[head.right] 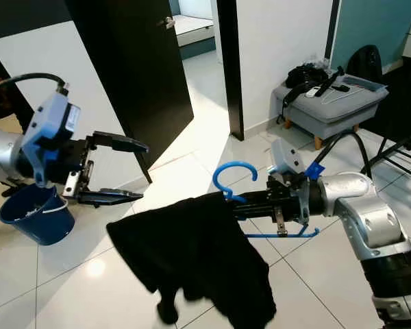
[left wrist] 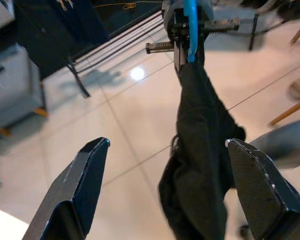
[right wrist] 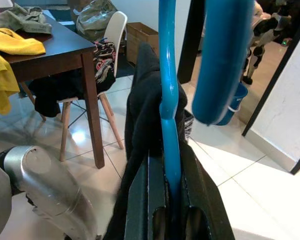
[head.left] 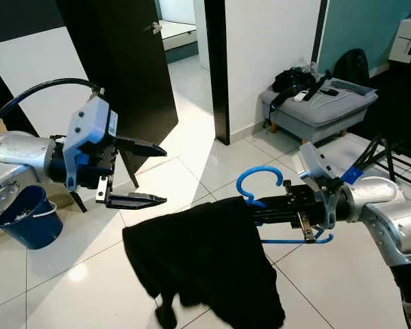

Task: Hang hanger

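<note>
Jaws of the right gripper (head.left: pixel 288 205) pinch the blue hanger (head.left: pixel 260 185) mid-frame; the left gripper (head.left: pixel 140 175) gapes wide. Limp black garment (head.left: pixel 205 264) sways; grip the stiff hanger.

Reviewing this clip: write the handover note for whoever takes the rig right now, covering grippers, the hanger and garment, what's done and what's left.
Right gripper: shut on the blue hanger, held out in front over the tiled floor.
Black garment: draped on the hanger, hanging low and lopsided.
Left gripper: open, level with the garment's side, touching nothing.
Done: hanger with garment is picked up.
Left: carry it to a rail and hook it on. A dark rack may be the spot; not certain.
</note>
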`<state>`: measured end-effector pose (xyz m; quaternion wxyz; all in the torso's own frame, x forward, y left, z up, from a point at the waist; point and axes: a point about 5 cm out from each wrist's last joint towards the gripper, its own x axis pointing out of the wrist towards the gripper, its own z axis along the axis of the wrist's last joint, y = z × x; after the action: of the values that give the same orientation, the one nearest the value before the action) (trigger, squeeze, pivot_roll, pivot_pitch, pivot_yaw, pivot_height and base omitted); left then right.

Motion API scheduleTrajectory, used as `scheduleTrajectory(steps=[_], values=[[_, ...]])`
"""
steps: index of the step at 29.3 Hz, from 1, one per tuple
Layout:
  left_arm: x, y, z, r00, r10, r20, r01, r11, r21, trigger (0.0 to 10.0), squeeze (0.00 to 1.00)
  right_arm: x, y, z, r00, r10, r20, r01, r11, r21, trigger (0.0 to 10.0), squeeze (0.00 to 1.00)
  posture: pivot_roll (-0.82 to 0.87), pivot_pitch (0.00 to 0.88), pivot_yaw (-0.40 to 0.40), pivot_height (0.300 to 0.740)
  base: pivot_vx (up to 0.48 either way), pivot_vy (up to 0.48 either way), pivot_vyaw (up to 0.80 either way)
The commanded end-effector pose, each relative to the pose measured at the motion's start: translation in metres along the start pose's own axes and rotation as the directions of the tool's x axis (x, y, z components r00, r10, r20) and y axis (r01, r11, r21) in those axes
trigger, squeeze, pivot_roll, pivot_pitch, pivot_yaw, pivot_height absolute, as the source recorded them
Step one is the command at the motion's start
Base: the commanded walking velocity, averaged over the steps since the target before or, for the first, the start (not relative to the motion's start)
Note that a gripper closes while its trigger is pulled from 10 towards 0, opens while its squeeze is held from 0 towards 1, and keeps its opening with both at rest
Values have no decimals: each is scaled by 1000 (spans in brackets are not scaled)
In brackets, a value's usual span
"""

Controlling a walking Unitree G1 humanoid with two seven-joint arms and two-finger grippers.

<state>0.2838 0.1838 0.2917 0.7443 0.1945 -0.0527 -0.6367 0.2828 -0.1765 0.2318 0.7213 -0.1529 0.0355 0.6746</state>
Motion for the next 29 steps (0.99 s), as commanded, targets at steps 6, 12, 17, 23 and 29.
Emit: scheduleTrajectory(steps=[6,12,17,23,29], values=[[6,-3,-11,999,-22,-45,16,990,-140,10000,0,5,-1,12,1000,21,18,-19,997,-73,10000,0,14,0,149,736,0,0,0],[14,-10,-28,995,-31,-96,14,984,-176,10000,0,6,-2,14,999,14,32,-11,997,-78,10000,0,12,0,153,736,0,0,0],[20,-15,-39,991,-29,-131,-1,975,-223,10000,0,7,-3,15,999,10,34,-7,997,-82,10000,0,10,0,153,736,0,0,0],[24,-18,-43,988,-39,-149,2,970,-244,10000,0,7,-4,16,999,7,39,-3,996,-87,10000,0,11,0,154,736,0,0,0],[27,-21,-50,981,-49,-190,-1,968,-253,0,0,7,-4,19,999,1,47,3,996,-94,10000,0,11,0,154,736,0,0,0]])
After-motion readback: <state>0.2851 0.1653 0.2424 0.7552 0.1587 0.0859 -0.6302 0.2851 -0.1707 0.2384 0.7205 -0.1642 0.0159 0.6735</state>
